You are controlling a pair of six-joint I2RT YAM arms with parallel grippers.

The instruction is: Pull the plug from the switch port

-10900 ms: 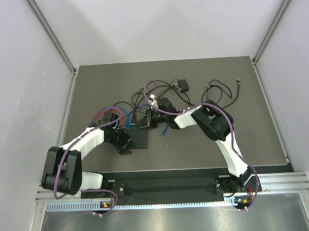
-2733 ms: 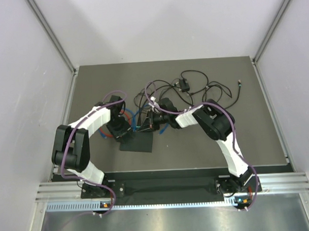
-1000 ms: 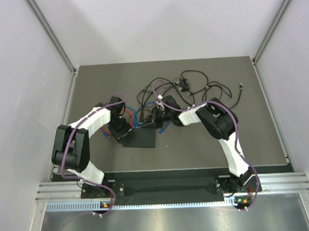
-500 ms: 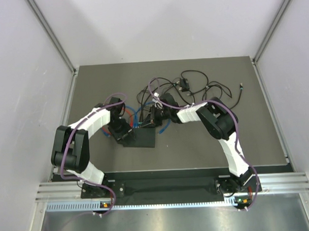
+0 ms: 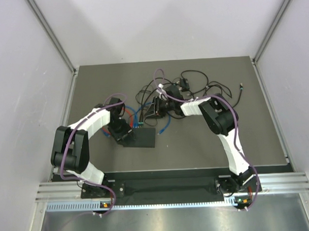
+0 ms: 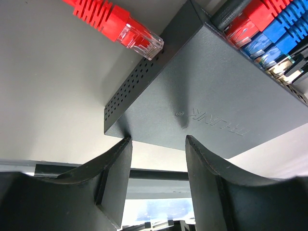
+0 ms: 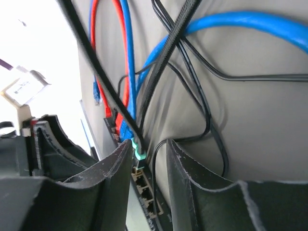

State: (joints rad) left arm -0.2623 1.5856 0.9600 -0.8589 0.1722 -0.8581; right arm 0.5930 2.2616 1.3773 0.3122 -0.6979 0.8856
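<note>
Above the worktop [image 5: 186, 150], the overhead view shows us the left claw [image 5: 123, 133] set against the left end of the flat black switch [image 5: 145, 138]. The right claw [image 5: 155, 109] hangs just past the switch's far edge, in a tangle of cables. A blue cable [image 5: 165, 126] curls on the worktop just to the right of that claw. A small black adapter [image 5: 183, 85] lies farther out beyond it.

Straight ahead of the left claw [image 6: 158, 139], its own camera shows us the switch's top face and perforated side wall. The two fingers [image 6: 115, 178] stand apart, their tips meeting the box's near edge with nothing pinched between them. We cannot tell whether they press on it. Up and to the left of the fingers lies a loose red plug [image 6: 139, 41], its clear tip just beside the perforated wall. Up and to the right, red and blue connectors [image 6: 269, 36] sit along the box's far edge.

Between the right claw's [image 7: 148, 144] fingers, we see the plug [image 7: 138, 155], teal-tipped, at the end of a black lead. It sits at the top of the row holding the switch port [image 7: 143, 186]. The fingers are spread and neither clamps the plug, though the left one is close beside it. We cannot tell whether the plug is seated or just clear of its socket. Black cables [image 7: 192, 72] cross beyond the fingertips.
</note>
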